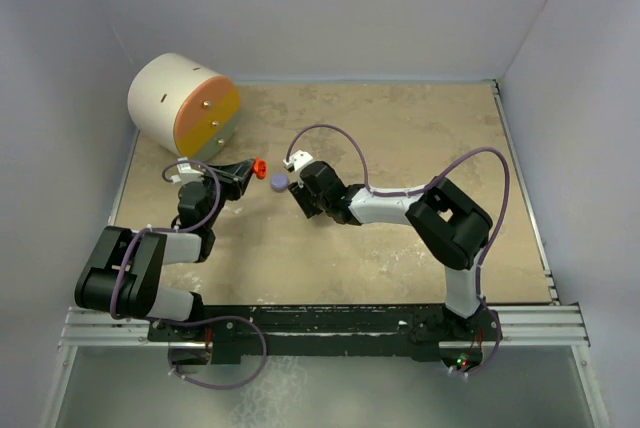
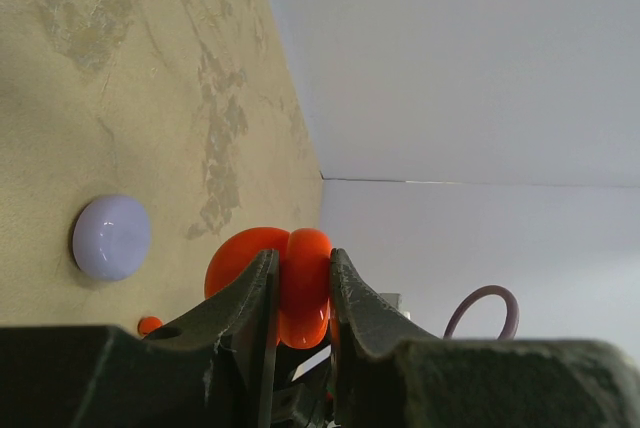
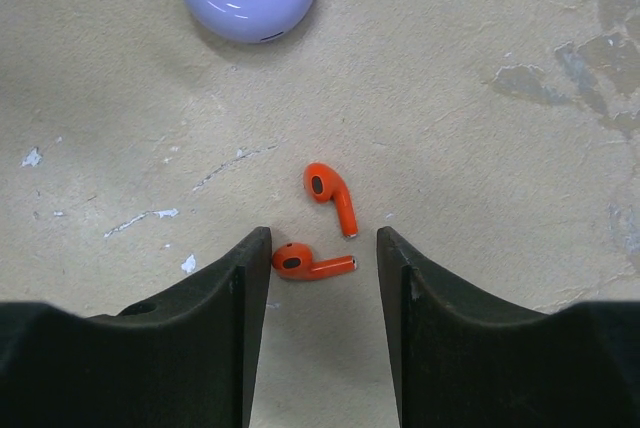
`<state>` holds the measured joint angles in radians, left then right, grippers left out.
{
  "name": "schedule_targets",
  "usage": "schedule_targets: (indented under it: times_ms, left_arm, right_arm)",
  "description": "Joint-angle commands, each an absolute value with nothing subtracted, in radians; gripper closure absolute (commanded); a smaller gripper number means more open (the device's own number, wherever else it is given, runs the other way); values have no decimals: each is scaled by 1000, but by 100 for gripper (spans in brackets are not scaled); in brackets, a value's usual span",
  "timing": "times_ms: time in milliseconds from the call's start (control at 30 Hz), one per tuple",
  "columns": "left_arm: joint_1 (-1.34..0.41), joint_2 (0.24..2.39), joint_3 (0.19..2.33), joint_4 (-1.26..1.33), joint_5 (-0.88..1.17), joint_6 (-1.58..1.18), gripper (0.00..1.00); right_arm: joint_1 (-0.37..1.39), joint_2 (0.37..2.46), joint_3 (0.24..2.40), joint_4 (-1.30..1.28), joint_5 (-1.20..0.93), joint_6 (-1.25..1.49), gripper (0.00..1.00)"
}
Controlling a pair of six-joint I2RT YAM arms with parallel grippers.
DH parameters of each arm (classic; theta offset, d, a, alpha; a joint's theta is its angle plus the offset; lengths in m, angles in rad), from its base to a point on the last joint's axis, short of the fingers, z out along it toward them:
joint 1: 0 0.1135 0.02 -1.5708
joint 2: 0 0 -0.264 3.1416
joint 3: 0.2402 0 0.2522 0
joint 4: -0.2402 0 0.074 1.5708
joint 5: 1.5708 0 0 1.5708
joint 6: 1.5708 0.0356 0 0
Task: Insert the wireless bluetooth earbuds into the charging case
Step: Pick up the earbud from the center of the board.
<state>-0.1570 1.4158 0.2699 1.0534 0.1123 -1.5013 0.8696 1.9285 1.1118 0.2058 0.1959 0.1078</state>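
Clamping the red case (image 2: 235,256) in my shut-down left pincer (image 2: 303,260), I am hovering my empty, wide-open right pincer (image 3: 320,240) over the nearer red earbud (image 3: 310,262) on the surface (image 3: 520,208), aiming to pinch its stem squarely without nudging its twin (image 3: 331,196).

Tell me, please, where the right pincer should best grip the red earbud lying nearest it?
Likely its round head, from straight above. The earbud lies flat, stem pointing across the gap of the open right pincer, so closing now would pinch it end to end; a quarter wrist turn first seems safer.
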Motion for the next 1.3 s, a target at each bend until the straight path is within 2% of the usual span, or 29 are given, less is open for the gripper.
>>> schedule_targets:
  times_ms: [0, 733, 1267]
  left_arm:
    - [-146, 1419, 274, 1110, 118, -1504, 100]
    - [-146, 1421, 266, 1118, 116, -1505, 100]
    - [-146, 1422, 262, 1122, 116, -1507, 100]
  right_arm:
    - [873, 1879, 1140, 202, 217, 83, 51]
    - [900, 1867, 1113, 209, 188, 56, 61]
    - [902, 1877, 1090, 207, 156, 71, 63]
